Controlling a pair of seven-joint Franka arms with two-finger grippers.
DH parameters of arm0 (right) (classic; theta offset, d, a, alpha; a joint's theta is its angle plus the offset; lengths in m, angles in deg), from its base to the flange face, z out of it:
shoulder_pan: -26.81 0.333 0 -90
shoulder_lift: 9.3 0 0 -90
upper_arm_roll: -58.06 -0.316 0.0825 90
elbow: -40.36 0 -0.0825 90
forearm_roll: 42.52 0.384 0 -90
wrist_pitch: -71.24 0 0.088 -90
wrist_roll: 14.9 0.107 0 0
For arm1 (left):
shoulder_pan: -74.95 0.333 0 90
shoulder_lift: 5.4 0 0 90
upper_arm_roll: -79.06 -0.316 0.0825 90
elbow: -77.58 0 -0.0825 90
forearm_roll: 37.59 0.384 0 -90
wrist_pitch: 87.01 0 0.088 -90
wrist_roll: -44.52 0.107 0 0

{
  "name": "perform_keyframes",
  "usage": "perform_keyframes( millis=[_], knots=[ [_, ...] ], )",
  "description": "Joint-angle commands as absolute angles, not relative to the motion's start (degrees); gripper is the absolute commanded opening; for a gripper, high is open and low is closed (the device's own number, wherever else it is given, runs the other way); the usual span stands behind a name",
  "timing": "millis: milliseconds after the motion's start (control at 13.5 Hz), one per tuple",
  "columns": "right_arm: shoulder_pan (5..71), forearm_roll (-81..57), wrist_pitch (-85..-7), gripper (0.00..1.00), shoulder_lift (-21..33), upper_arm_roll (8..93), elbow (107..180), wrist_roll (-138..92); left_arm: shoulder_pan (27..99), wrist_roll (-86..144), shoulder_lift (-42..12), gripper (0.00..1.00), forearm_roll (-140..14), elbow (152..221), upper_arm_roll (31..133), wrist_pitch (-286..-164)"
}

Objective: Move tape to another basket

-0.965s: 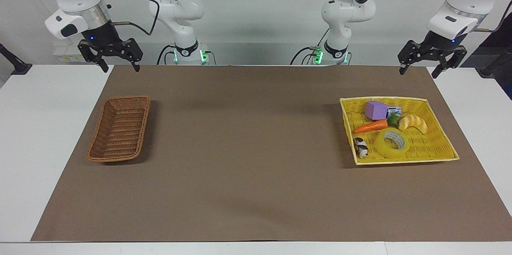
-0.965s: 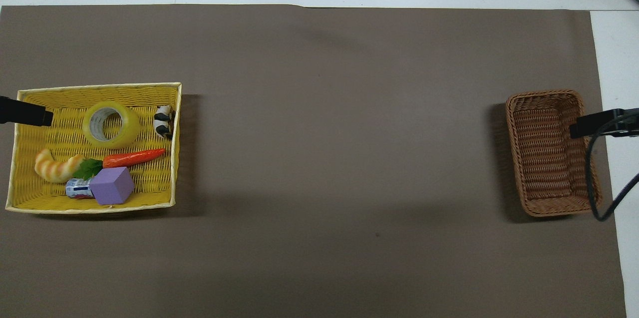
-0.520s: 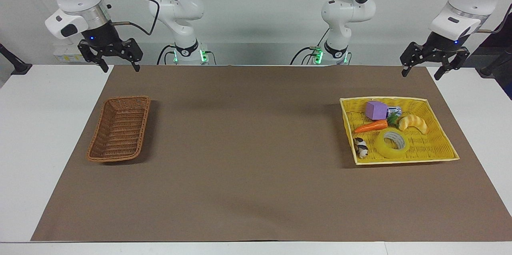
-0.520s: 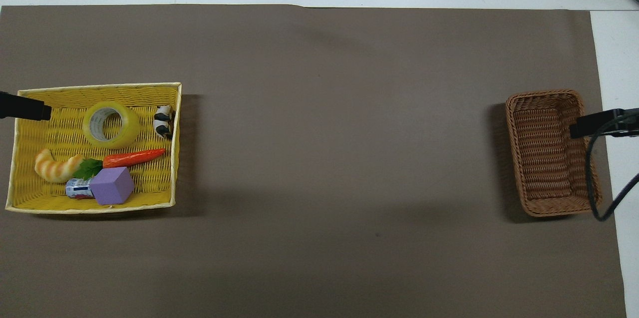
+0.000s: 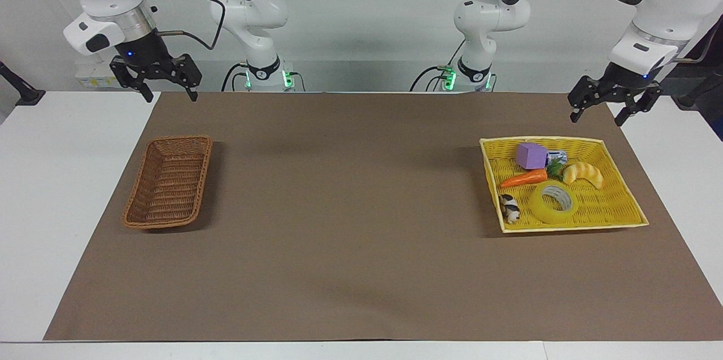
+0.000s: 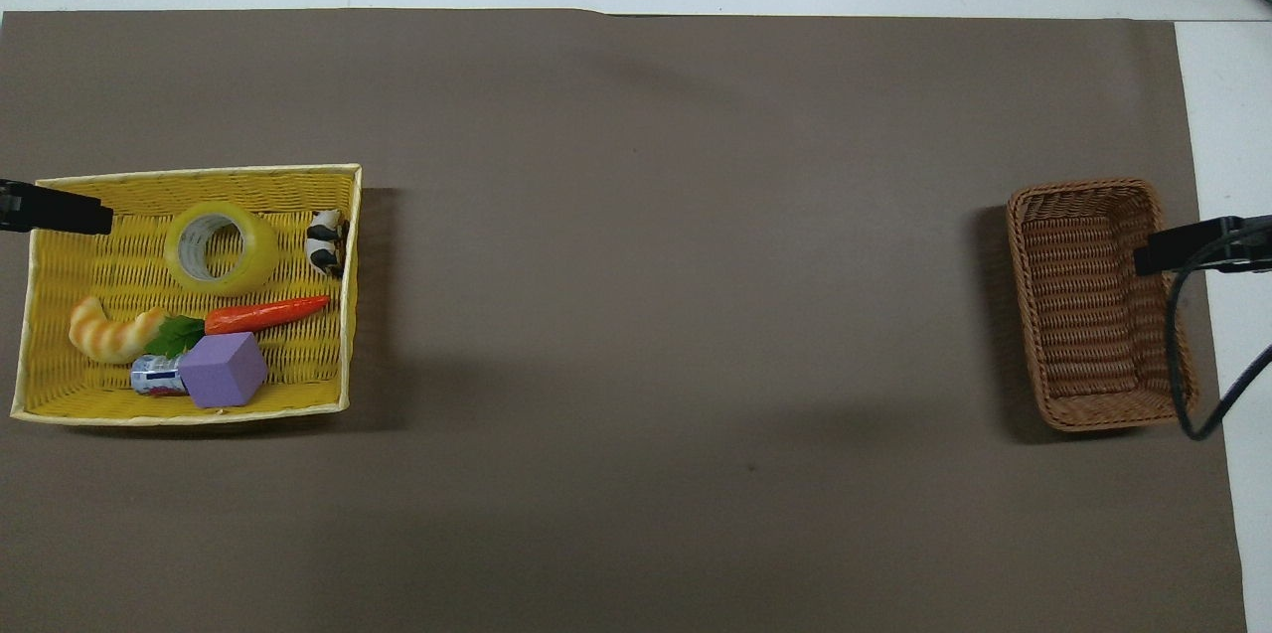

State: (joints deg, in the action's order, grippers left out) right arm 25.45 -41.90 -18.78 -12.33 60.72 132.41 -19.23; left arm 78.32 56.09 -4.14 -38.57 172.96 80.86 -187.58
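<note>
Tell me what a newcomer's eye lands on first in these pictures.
First, the rectangular bright-yellow woven tray at the left arm's end of the table, crowded with toys and a translucent yellow tape roll. Next, the narrow brown wicker basket at the right arm's end. The left gripper and right gripper hang above the table, jaws open.

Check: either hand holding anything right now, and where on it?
Nothing held. Left hand and right hand are both open in the air; the tape lies untouched in the yellow tray.
</note>
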Motion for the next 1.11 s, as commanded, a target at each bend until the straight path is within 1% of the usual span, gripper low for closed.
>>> perform_keyframes(
  millis=[0,668,1039],
  knots=[
    [25.14,-41.81,-19.55,1.00,-13.25,60.52,133.35,-20.08,79.95,56.91,-3.28,1.00,-37.77,177.15,81.26,-191.06],
    [25.14,-41.81,-19.55,1.00,-13.25,60.52,133.35,-20.08,80.84,56.82,-3.55,1.00,-37.77,187.87,81.26,-202.39],
    [25.14,-41.81,-19.55,1.00,-13.25,60.52,133.44,-20.08,81.28,56.82,-5.04,1.00,-37.77,191.83,81.26,-208.11]
  ],
)
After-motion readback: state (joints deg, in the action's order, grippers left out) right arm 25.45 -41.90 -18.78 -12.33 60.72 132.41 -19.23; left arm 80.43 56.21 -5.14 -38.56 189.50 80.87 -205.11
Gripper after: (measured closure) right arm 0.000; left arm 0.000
